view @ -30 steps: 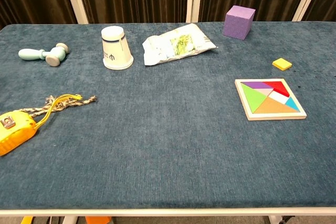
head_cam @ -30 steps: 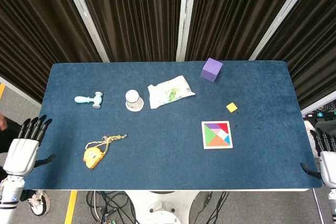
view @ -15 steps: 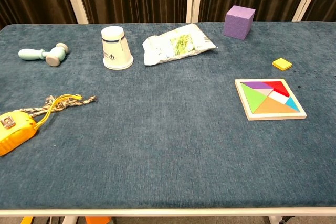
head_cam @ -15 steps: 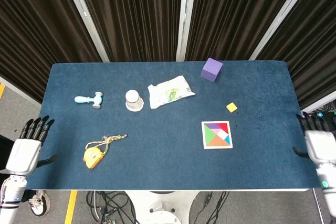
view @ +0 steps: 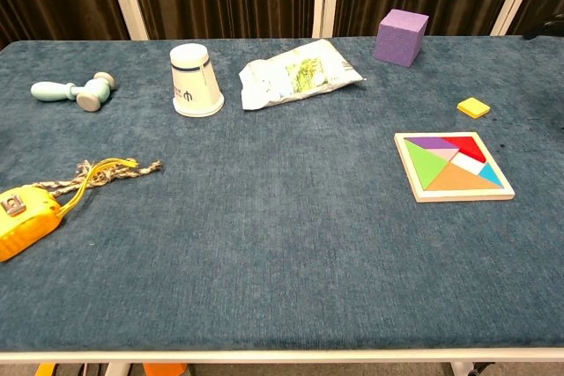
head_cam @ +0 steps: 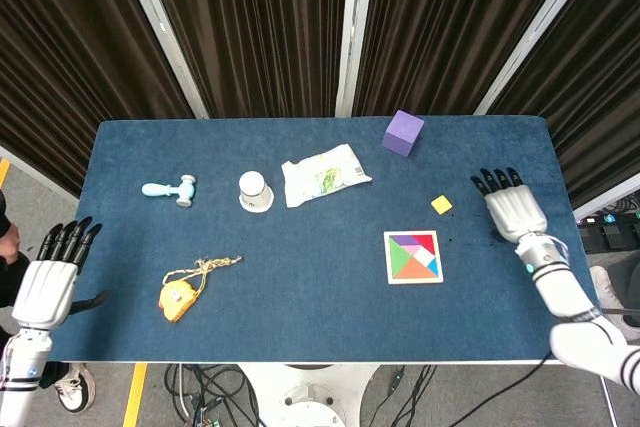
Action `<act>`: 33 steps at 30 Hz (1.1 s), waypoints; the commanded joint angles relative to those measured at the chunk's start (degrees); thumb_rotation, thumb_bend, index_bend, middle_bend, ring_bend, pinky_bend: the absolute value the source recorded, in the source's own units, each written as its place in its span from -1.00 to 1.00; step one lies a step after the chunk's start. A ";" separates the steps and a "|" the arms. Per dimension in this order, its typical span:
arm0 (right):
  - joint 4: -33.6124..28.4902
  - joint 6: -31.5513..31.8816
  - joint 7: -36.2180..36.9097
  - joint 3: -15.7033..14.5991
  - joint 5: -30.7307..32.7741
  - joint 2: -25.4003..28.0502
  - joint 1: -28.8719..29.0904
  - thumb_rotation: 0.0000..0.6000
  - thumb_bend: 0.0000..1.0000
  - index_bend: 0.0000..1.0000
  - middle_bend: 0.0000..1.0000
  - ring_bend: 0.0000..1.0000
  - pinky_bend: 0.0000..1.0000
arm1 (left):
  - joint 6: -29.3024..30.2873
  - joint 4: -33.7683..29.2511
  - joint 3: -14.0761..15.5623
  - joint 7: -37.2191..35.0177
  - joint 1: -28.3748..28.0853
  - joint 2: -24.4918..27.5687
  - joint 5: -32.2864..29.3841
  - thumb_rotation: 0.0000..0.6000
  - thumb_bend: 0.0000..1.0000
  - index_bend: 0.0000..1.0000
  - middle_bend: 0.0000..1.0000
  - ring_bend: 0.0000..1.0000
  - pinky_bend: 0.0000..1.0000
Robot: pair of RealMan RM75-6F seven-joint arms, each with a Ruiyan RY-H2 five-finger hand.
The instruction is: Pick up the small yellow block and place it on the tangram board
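Head view: small yellow square block (head_cam: 441, 204) at 1 o'clock of multicoloured square tangram board (head_cam: 413, 256); right hand (head_cam: 513, 208) fingers spread, empty; left hand (head_cam: 50, 280) likewise.

On the blue felt table (head_cam: 300, 297) — a purple foam cube (head_cam: 403, 133), crumpled white plastic packet (head_cam: 323, 175), upturned white paper cup (head_cam: 255, 191), pale-blue toy hammer (head_cam: 170, 189) — and a yellow tape measure (head_cam: 175, 299) on braided cord

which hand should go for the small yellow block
The right hand: it is open over the table just beside the small yellow block. The left hand is off the table's far left edge.
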 commanded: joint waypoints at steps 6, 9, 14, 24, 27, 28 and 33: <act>4.09 -3.61 -7.45 -1.56 8.51 -5.76 6.58 1.00 -0.77 -1.00 -1.00 -1.00 -1.00 | -0.54 -0.52 -0.21 -1.01 -0.73 -0.01 0.27 1.00 -1.00 -0.93 -1.00 -1.00 -1.00; 5.66 -4.19 -9.08 -2.27 10.68 -7.46 8.42 1.00 -0.76 -1.00 -1.00 -1.00 -1.00 | -0.28 -1.07 -0.29 -2.11 -0.73 0.22 0.37 1.00 -1.00 -0.93 -1.00 -1.00 -1.00; 7.87 -4.04 -11.29 -3.35 13.52 -10.00 10.90 1.00 -0.76 -1.00 -1.00 -1.00 -1.00 | -0.03 -1.06 -0.32 -2.74 -0.63 0.41 0.28 1.00 -1.00 -0.93 -1.00 -1.00 -1.00; 11.83 -3.06 -13.79 -5.39 18.47 -13.65 13.38 1.00 -0.75 -1.00 -1.00 -1.00 -1.00 | -0.08 1.15 -0.27 -5.59 -0.51 -0.60 -0.20 1.00 -1.00 -0.93 -1.00 -1.00 -1.00; 13.21 -2.82 -12.91 -5.55 18.41 -14.78 13.57 1.00 -0.75 -1.00 -1.00 -1.00 -1.00 | -0.10 1.76 -0.25 -6.26 -0.45 -0.73 -0.35 1.00 -1.00 -0.93 -1.00 -1.00 -1.00; 13.72 -2.88 -12.52 -5.60 18.29 -15.13 13.60 1.00 -0.75 -1.00 -1.00 -1.00 -1.00 | -0.09 1.91 -0.24 -6.45 -0.41 -0.74 -0.41 1.00 -1.00 -0.93 -1.00 -1.00 -1.00; 16.40 -3.88 -9.92 -5.76 16.85 -16.82 13.84 1.00 -0.74 -1.00 -1.00 -1.00 -1.00 | -0.20 2.43 -0.12 -7.13 -0.25 -0.58 -0.66 1.00 -1.00 -0.93 -1.00 -1.00 -1.00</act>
